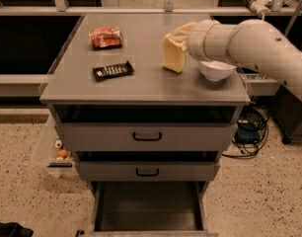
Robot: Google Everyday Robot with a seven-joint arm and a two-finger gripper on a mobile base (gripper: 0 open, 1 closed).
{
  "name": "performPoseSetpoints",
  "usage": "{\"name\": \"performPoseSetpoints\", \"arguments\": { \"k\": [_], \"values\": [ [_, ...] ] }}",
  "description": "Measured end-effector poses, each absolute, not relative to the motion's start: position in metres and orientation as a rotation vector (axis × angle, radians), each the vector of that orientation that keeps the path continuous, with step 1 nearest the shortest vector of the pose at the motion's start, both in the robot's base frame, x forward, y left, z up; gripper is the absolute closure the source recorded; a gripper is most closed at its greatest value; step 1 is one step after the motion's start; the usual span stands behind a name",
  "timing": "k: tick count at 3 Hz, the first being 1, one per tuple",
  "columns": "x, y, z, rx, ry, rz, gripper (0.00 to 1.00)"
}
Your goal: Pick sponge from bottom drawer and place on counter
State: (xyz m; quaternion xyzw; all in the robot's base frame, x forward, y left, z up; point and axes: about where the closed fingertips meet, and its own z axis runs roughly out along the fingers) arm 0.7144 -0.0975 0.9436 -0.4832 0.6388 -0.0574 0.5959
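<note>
The pale yellow sponge hangs upright from my gripper, which is shut on its top edge. The sponge's lower edge is at or just above the grey counter, right of centre. My pale arm reaches in from the right and hides part of the counter's back right. The bottom drawer is pulled open below, and its dark interior shows nothing inside.
A white bowl sits just right of the sponge, partly under my arm. A black candy bar and a red-orange snack packet lie on the counter's left half. The two upper drawers are shut. Cables lie on the floor to the right.
</note>
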Motion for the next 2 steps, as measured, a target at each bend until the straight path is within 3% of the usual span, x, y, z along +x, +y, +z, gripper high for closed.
{"name": "performPoseSetpoints", "arguments": {
  "k": [1,2],
  "values": [
    [0.7175,-0.0967,0.9469,-1.118,1.478,-0.132,0.84],
    [0.7155,-0.0955,0.9463,-1.121,1.478,-0.132,0.60]
  ]
}}
